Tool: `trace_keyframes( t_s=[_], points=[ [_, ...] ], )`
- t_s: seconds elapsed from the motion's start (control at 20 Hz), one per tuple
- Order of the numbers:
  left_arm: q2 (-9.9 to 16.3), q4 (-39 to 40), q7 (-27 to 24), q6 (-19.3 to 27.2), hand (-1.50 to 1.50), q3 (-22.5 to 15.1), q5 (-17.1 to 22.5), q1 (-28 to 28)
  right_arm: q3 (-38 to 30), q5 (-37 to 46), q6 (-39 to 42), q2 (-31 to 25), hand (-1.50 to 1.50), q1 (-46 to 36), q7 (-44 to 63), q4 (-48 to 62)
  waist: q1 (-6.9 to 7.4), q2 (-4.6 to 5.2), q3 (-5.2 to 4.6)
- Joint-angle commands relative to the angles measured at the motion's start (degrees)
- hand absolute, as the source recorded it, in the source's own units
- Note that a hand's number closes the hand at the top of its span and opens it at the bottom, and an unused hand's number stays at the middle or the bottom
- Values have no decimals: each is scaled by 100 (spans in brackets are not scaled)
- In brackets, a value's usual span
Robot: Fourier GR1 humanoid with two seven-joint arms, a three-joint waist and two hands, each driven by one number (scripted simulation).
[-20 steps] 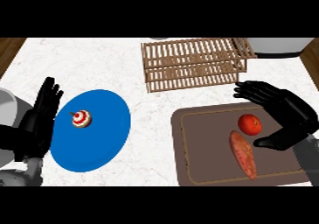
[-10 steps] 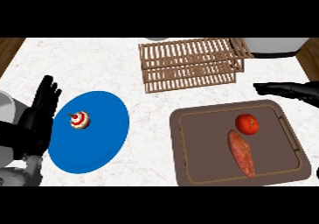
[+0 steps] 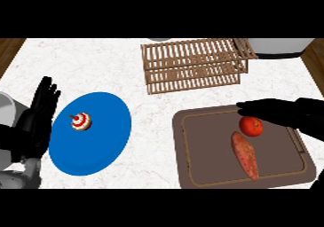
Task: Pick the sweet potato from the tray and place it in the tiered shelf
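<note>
Currently, by item:
sweet potato (image 3: 245,156): lies lengthwise on the brown tray (image 3: 202,170), about at its middle, long axis running up-down with a slight tilt; nothing holds it.
tomato (image 3: 251,126): red, on the same tray, just above the sweet potato's upper end, very close to it; contact cannot be told.
right hand (image 3: 277,111): black, comes in from the view's right edge, over the tray's upper right corner; fingers stretched out toward the left and kept together, not curled, clamped on nothing; fingertips just above the tomato.
tiered shelf (image 3: 194,64): wooden slats, two levels, at the table's far side, above the tray and apart from it.
blue plate (image 3: 105,137): left of the tray, well apart from it; carries a small red-and-white object (image 3: 80,121) on its upper left part.
left hand (image 3: 41,113): open, fingers straight and upward, resting at the left edge beside the plate.
table (image 3: 92,66): white marbled top; brown wood shows at the upper left and right corners.
white-grey object (image 3: 275,46): at the top right, partly behind the shelf.
change: half a second back the right hand sat higher and further right, off the tray; now it reaches in over the tray corner. Sweet potato, tomato, plate and left hand unchanged.
</note>
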Motion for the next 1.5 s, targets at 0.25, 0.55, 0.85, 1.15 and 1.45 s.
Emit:
trace_keyframes(
  t_s=[0.25, 0.55, 0.85, 1.15, 1.45],
  points=[
    [-227, -135, -93, -95, 0, 18, -252, 229, 791, 2364, -637, 411, -150, 759, 164, -676, 59, 30, 6],
    [-226, -138, 210, -227, 0, 158, -218, 84, 1321, 3703, -873, 285, -150, 961, 216, -482, 67, 29, 5],
    [-574, 14, 104, -398, 0, 331, -508, 2, 977, 4159, -1116, 739, -150, 970, -701, 490, 70, 35, 4],
    [-452, -166, 39, -913, 0, 810, -451, 361, 749, 4508, -1099, 956, -150, 1056, -1150, 729, 67, 30, 3],
    [-973, -249, 378, -602, 0, 499, -1011, 183, 781, 5167, -1583, 1169, -150, 1313, -1642, 1288, 57, 29, 4]
  ],
)
